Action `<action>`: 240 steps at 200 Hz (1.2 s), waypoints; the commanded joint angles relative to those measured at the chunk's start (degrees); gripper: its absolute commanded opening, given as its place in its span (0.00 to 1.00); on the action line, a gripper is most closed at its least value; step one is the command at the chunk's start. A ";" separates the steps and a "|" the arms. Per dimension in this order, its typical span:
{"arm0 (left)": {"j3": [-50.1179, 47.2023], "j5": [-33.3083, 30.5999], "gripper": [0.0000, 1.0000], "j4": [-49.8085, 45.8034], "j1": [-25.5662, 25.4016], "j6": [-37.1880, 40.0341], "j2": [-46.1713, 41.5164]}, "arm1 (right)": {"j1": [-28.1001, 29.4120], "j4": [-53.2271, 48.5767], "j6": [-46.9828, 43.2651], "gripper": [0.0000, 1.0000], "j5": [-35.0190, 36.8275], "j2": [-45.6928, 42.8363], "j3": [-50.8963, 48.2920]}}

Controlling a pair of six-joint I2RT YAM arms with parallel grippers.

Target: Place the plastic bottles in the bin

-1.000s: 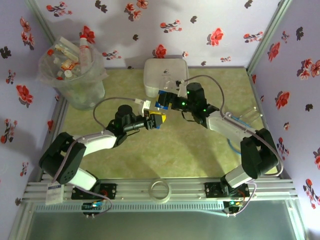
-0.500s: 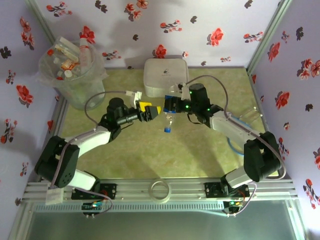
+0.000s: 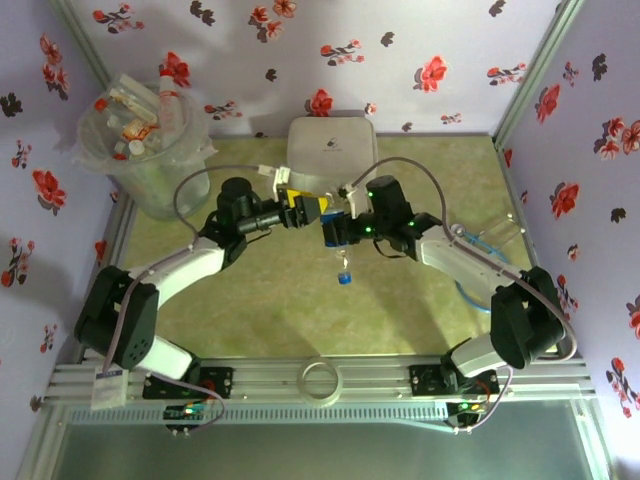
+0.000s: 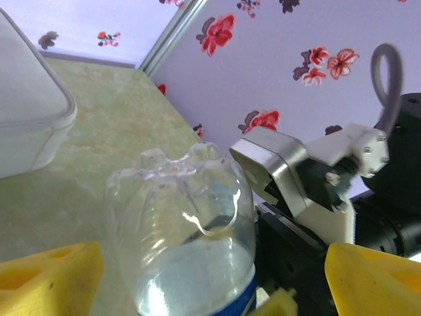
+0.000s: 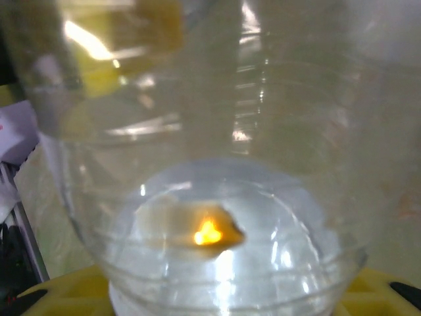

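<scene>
Right gripper [image 3: 333, 229] was clamped shut on a blue-labelled plastic bottle [image 3: 343, 262]. It held the bottle off the surface near the middle, base up and cap hanging down, with the long axis strongly tilted. Just beside it, the left gripper [image 3: 312, 209] stood wide open, its yellow fingers [image 4: 49, 276] flanking the bottle's base without visibly touching. The bin [image 3: 178, 186] sat well apart in the far left corner, so the left arm was probably the nearer carrier.
</scene>
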 commanded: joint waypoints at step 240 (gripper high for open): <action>36.64 -34.73 0.28 -29.48 8.70 20.34 -2.94 | -13.19 -11.76 10.48 0.99 22.45 -21.53 -9.54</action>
